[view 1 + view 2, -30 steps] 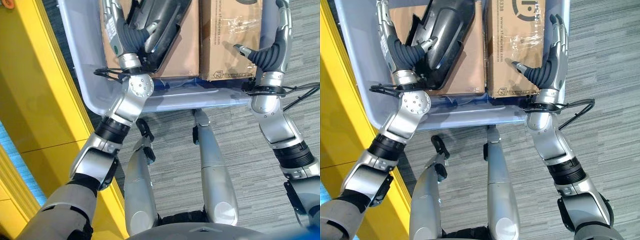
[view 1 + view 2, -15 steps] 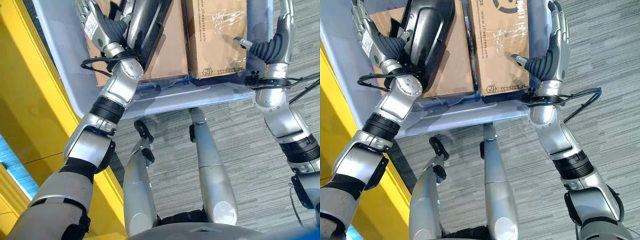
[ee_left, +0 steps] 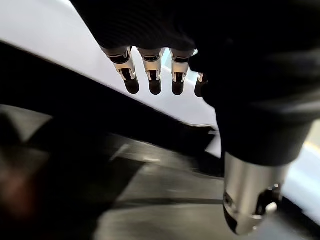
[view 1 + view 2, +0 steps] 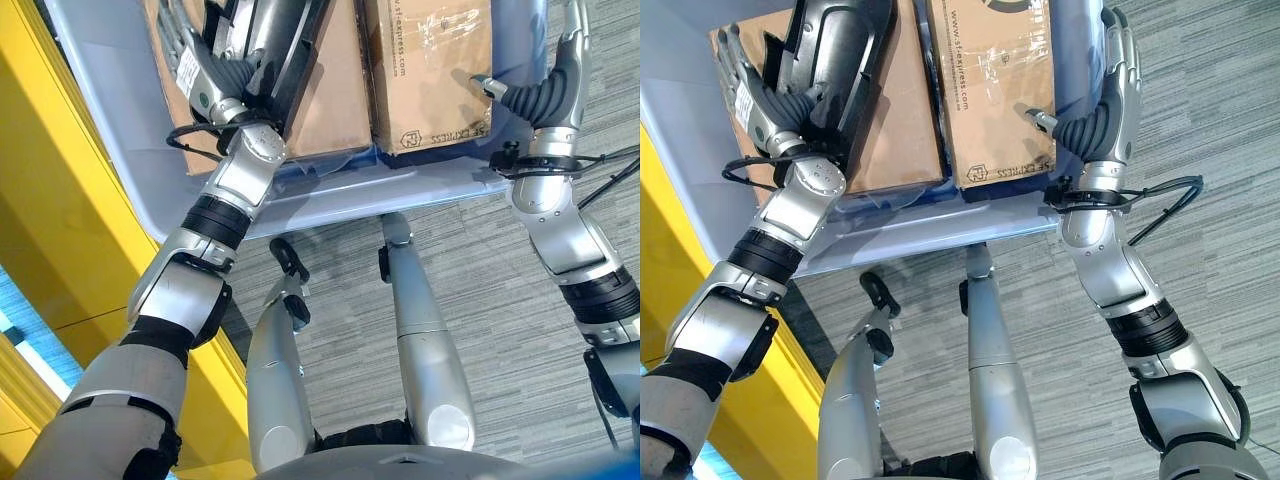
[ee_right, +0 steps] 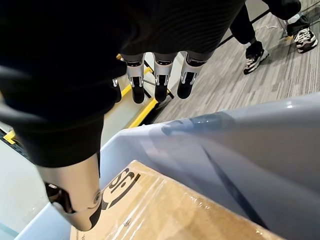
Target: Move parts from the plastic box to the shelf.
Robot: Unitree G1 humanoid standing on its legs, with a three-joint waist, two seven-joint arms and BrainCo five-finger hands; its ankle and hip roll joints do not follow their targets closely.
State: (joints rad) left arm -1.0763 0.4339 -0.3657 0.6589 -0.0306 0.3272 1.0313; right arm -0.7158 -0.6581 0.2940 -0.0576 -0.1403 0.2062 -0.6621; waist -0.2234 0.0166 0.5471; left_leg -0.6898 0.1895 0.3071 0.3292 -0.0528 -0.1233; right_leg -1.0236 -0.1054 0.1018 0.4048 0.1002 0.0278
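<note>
Left hand (image 4: pixel 752 92) moved down beside black part (image 4: pixel 832 48) in plastic box (image 4: pixel 330 195), fingers straight, ready to lift. Right hand (image 4: pixel 1110 95) open at box's right wall, beside cardboard carton (image 4: pixel 990 85), likely steadying.

The right hand (image 5: pixel 150 80) reached out with its fingers (image 5: pixel 161 82) straight in a row and the thumb (image 5: pixel 75 195) apart, holding nothing. Past them ran the pale translucent wall of the plastic box (image 5: pixel 240 145), and inside it lay a cardboard box (image 5: pixel 165 210) under clear tape. Beyond the rim were grey carpet (image 5: pixel 225 75), a yellow floor line (image 5: pixel 142 112) and a person's shoes (image 5: pixel 280 37)
</note>
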